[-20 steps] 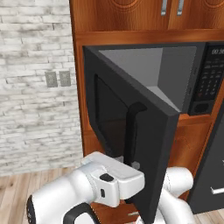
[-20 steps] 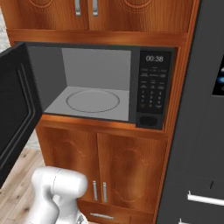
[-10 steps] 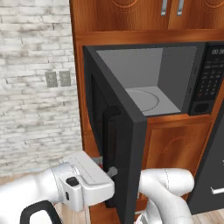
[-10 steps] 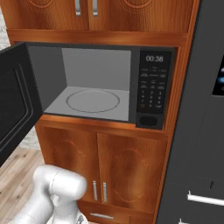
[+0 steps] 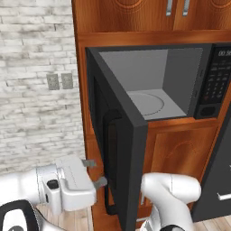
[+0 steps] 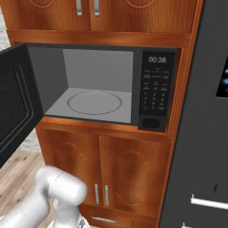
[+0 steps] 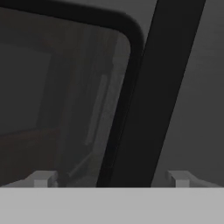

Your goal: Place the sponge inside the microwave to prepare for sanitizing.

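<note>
The microwave point(image 5: 180, 90) point(image 6: 147, 89) is a black built-in box, and its grey inside and round turntable point(image 6: 94, 102) are bare. Its dark-windowed door point(image 5: 119, 149) point(image 6: 18, 102) stands swung out to the left. My gripper point(image 5: 95, 172) is low on the outer side of that door, just left of the door handle point(image 5: 110, 158), and it is open with nothing held. In the hand view the black handle bar point(image 7: 153, 87) runs slantwise beside the dark window, between my spread fingertips point(image 7: 41, 178). The sponge is out of view.
Wooden cabinet doors point(image 6: 102, 173) sit below the microwave and more cabinets point(image 6: 89, 11) above it. A tall black appliance point(image 6: 205, 133) flanks the right side. A stone wall with outlets point(image 5: 58, 81) lies to the left, over a wooden floor.
The door has swung wider open than a second ago. My hand has moved left and down with it, and its fingers now sit a little off the door.
</note>
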